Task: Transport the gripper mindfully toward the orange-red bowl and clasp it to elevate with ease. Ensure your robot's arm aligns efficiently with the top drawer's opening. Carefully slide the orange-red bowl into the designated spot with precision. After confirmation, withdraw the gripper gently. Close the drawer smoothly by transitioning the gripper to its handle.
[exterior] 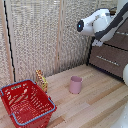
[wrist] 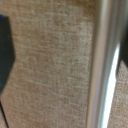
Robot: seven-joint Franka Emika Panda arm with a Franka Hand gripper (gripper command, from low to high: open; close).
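The wrist view is filled by the grey-brown front of the top drawer [wrist: 50, 70], seen very close. Its silver bar handle [wrist: 102, 65] runs across this front. My gripper [wrist: 64, 60] is open, with one dark finger [wrist: 5, 60] far from the bar and the other at the opposite edge right beside it, so the handle lies between them. In the exterior view the white robot's arm [exterior: 100, 22] reaches to the top drawer [exterior: 119, 41] of the dark dresser; the fingers are hidden there. The orange-red bowl is out of view.
A pink cup [exterior: 75, 85] stands on the wooden floor in the middle. The big red plastic basket [exterior: 25, 102] sits at the exterior view's left front, with a small yellow toy [exterior: 41, 79] behind it. A lower drawer with its own bar [exterior: 107, 60] is below the arm.
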